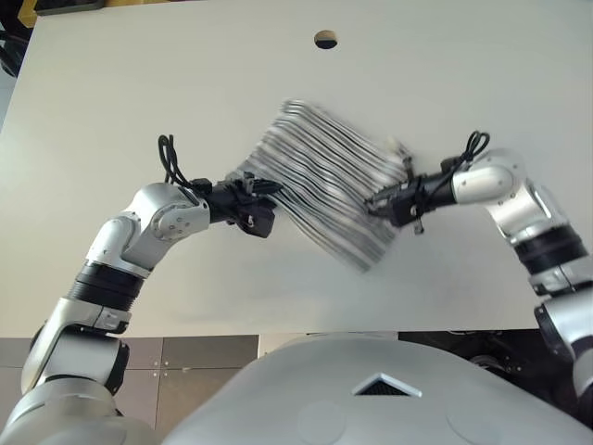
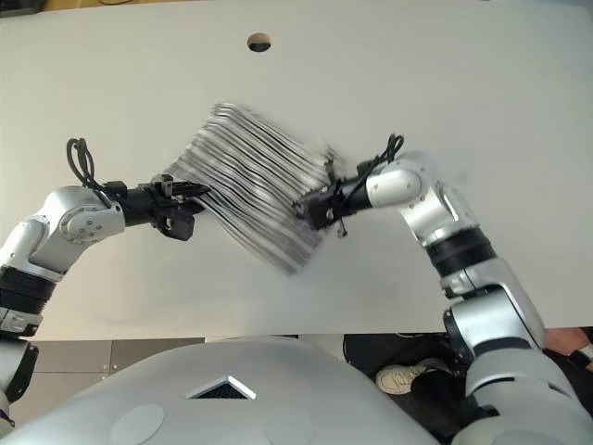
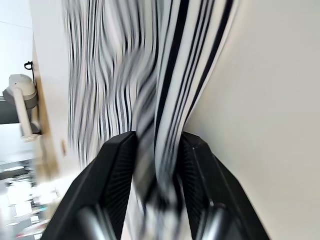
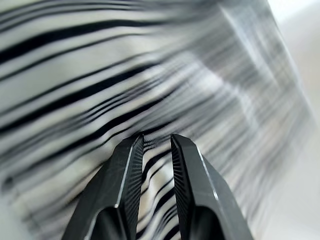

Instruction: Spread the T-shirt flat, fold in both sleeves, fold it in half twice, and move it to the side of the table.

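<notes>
- The striped T-shirt (image 1: 320, 190) hangs stretched over the middle of the table (image 1: 130, 83) — blurry, with one corner drooping toward the table's near edge.
- The left gripper (image 1: 271, 189) is clamped on the shirt's left edge.
- The right gripper (image 1: 375, 202) is pinching its right edge.
- There's a small hole (image 1: 325, 39) near the table's far edge.

We see the striped T-shirt (image 1: 324, 190) stretched across mid-frame, clamped between the left gripper (image 1: 269, 188) and right gripper (image 1: 373, 202), barring passage there. Over the white table (image 1: 120, 83) a gripper could pass at upper left, upper right and along the lower edge. A small hole (image 1: 325, 39) sits top centre.
</notes>
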Controlling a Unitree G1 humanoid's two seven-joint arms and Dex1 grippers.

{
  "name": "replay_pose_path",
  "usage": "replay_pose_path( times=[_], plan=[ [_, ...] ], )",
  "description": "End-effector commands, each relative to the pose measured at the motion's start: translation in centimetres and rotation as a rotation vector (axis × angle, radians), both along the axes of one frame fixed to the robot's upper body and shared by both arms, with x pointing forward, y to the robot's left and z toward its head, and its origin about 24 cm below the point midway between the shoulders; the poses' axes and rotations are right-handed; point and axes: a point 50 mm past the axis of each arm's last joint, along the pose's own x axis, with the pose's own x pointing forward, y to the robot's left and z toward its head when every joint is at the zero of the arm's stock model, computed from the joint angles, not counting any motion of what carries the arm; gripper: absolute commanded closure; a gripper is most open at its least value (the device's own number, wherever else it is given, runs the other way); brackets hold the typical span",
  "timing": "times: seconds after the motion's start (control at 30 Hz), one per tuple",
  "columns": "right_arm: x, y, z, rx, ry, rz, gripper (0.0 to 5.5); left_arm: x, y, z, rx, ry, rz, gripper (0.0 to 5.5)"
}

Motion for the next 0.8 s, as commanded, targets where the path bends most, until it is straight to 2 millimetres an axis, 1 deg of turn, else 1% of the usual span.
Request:
replay_pose_path(
  times=[0.03,0.07,0.13,0.2,0.27,0.33,0.4,0.47,0.53,0.6,0.7,0.73,0.8],
  plan=[
    [-3.3,2.3,-1.2,0.03,0.141,0.094,4.49,0.1,-1.4,0.2,-0.015,-0.132,-0.16,3.93],
    [-3.2,3.1,-1.0,0.075,0.13,0.084,4.49,0.3,-1.5,0.4,-0.015,-0.163,-0.178,3.93],
    [-2.9,4.0,-0.7,0.137,0.121,0.06,4.49,0.7,-1.4,0.5,-0.022,-0.198,-0.19,3.93],
    [-2.2,3.7,-0.4,0.157,0.089,0.019,4.49,0.7,-1.0,0.4,-0.024,-0.203,-0.187,3.93],
    [-0.9,3.0,0.4,0.212,0.052,-0.062,4.49,0.6,-0.4,0.4,-0.042,-0.21,-0.167,3.93],
    [0.7,1.5,2.7,0.377,0.105,-0.214,4.49,0.7,0.4,1.9,-0.141,-0.265,-0.122,3.93],
    [1.5,-0.6,4.8,0.537,0.212,-0.327,4.49,1.1,1.7,3.7,-0.229,-0.341,-0.067,3.93],
    [2.1,-3.1,5.9,0.608,0.267,-0.397,4.49,0.9,3.3,4.8,-0.268,-0.37,-0.011,3.93],
    [2.4,-5.5,6.1,0.604,0.257,-0.454,4.49,0.6,5.1,4.7,-0.223,-0.371,0.037,3.93],
    [2.5,-7.4,5.9,0.585,0.248,-0.518,4.49,0.0,6.6,3.7,-0.181,-0.321,0.068,3.93],
    [1.4,-9.2,4.7,0.459,0.23,-0.531,4.07,-2.5,7.1,2.3,-0.213,-0.167,0.075,3.71],
    [0.9,-9.7,4.3,0.412,0.219,-0.526,3.78,-3.2,7.2,2.0,-0.217,-0.112,0.072,3.44],
    [-0.3,-10.7,3.7,0.318,0.187,-0.502,3.48,-4.8,7.0,1.1,-0.227,0.011,0.06,3.18]
  ],
)
